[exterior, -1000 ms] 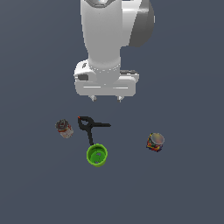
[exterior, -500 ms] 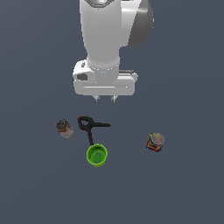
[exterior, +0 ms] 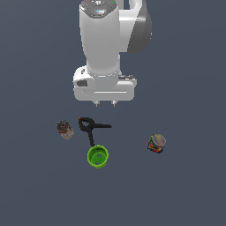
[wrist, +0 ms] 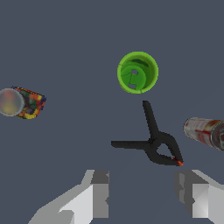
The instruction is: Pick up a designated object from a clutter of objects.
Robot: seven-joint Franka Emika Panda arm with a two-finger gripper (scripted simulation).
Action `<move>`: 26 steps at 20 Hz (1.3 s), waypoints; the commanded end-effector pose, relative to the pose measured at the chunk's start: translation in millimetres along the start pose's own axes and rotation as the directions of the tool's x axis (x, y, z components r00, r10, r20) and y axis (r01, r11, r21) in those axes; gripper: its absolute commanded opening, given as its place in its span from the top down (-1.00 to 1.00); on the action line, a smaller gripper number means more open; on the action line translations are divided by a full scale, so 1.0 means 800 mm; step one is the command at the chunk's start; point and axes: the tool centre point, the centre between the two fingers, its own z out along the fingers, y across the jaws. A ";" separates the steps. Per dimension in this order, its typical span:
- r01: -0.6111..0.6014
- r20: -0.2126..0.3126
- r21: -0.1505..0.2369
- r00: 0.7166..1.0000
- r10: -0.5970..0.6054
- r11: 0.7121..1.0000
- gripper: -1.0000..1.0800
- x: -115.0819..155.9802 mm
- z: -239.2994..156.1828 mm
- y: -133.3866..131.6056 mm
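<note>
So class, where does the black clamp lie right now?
In the exterior view the black clamp lies near the middle, between the brownish can on its left and the green cup just below, under the open tool.

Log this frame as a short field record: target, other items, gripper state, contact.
target: black spring clamp, lying flat, handles in a V
nearest neighbour: green cup, upright, by one handle's end
other items: brownish can; multicoloured can, set apart
gripper: open, holding nothing
contact: none; fingers above the clamp
surface: dark floor
</note>
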 end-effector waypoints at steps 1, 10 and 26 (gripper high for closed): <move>0.013 -0.010 0.002 1.000 -0.013 1.000 -0.23 0.005 0.011 0.003; 0.086 -0.074 0.009 0.994 -0.085 0.996 -0.23 0.033 0.072 0.023; 0.222 -0.213 -0.028 0.951 -0.223 0.975 -0.23 0.062 0.205 0.074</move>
